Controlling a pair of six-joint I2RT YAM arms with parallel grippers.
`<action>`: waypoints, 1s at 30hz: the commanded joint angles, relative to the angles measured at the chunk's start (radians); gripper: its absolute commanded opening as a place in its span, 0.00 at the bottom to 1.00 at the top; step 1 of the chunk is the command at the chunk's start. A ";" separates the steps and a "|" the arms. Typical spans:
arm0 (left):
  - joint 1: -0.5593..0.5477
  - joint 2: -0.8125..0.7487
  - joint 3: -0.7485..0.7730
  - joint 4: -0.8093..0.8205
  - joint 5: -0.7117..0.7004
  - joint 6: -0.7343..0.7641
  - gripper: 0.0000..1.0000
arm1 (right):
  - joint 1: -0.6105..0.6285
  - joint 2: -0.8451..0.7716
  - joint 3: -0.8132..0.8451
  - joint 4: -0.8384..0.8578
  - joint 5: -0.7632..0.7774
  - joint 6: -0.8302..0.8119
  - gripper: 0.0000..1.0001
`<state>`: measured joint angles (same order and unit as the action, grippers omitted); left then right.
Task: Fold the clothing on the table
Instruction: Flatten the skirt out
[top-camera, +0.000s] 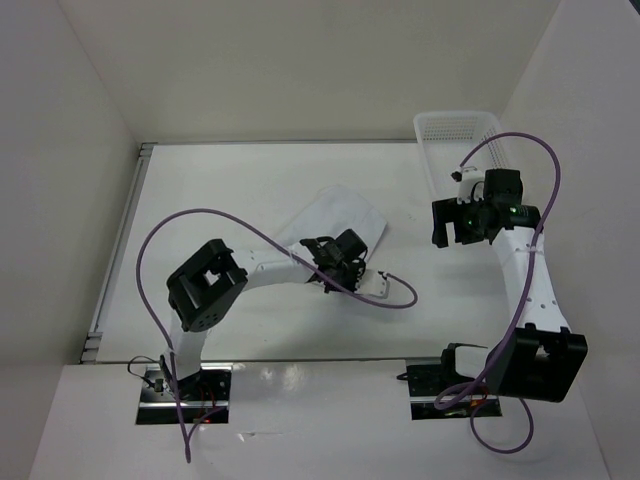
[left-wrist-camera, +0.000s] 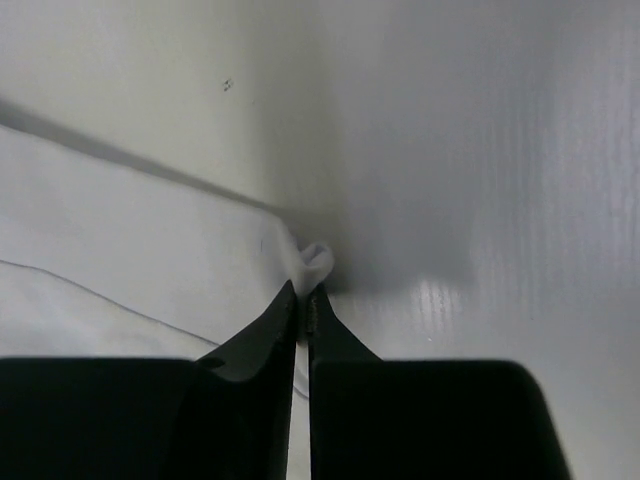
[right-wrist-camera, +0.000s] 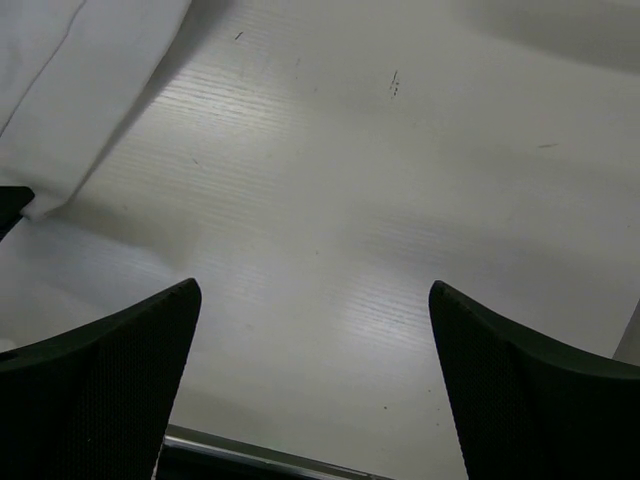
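Nearest, the jaws of the left gripper are seen clamped on a pinched corner of the thin, wrinkly white clothing, spread mid-worktop. The right gripper is held wide apart, empty. Beyond, a white mesh basket is seen.

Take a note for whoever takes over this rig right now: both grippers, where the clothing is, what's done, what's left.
Left gripper: shut, pinching a bit of the clothing's near edge.
Right gripper: open, holding nothing, above bare table beside the basket.
Clothing: lying flat mid-table, at an angle, apart from the basket.
Done: edge grasped.
Left: carry that edge across to make the fold. I cannot tell whether any folds are already in.
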<state>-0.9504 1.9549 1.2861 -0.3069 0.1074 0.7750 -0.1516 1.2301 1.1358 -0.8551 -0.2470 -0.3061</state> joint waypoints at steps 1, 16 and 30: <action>0.054 0.039 0.143 -0.127 0.146 -0.100 0.07 | -0.006 -0.030 -0.007 -0.007 -0.017 0.007 0.99; 0.312 -0.154 0.542 -0.409 0.457 -0.350 0.04 | -0.006 -0.012 0.005 0.011 -0.090 -0.002 0.98; 0.887 -0.237 0.084 -0.267 0.833 -0.499 0.04 | 0.072 0.232 0.163 -0.079 -0.158 -0.044 0.93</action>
<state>-0.0978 1.7176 1.3998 -0.6083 0.7940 0.3027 -0.1200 1.4246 1.2358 -0.9001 -0.3893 -0.3325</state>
